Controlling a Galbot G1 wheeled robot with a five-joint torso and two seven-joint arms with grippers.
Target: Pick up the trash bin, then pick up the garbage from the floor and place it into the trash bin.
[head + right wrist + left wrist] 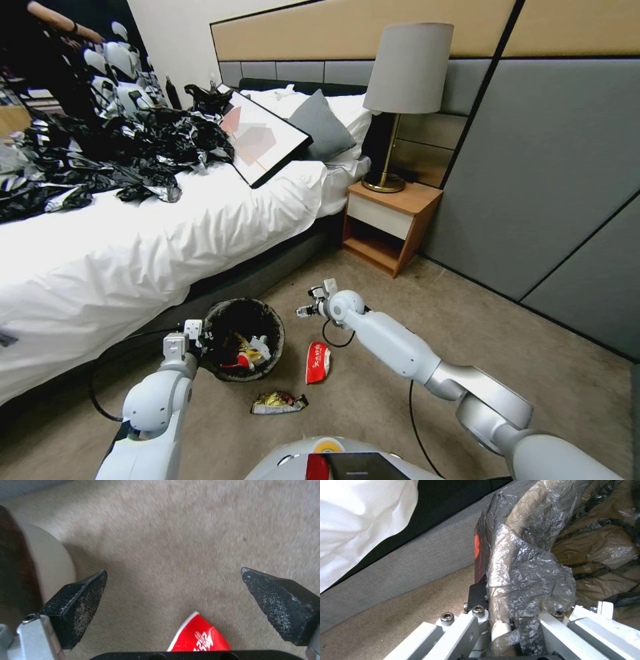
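Observation:
The trash bin (227,320), lined with a crinkled black bag, stands on the carpet beside the bed and holds some wrappers (248,353). My left gripper (191,335) is shut on its near-left rim; the left wrist view shows its fingers (550,627) clamped over the bag-covered rim (526,562). A red-and-white wrapper (318,362) lies on the floor right of the bin, and a gold foil wrapper (279,402) lies nearer me. My right gripper (312,301) hovers open above the carpet just beyond the red wrapper (200,637), with the bin's white wall (50,570) beside one finger (80,600).
The bed (133,253) with a heap of glossy black bags (113,153) and a framed picture (263,137) runs along the left. A wooden nightstand (390,227) with a lamp (407,73) stands ahead. Grey wall panels (547,180) close the right side. Black cables (100,393) loop from my arms.

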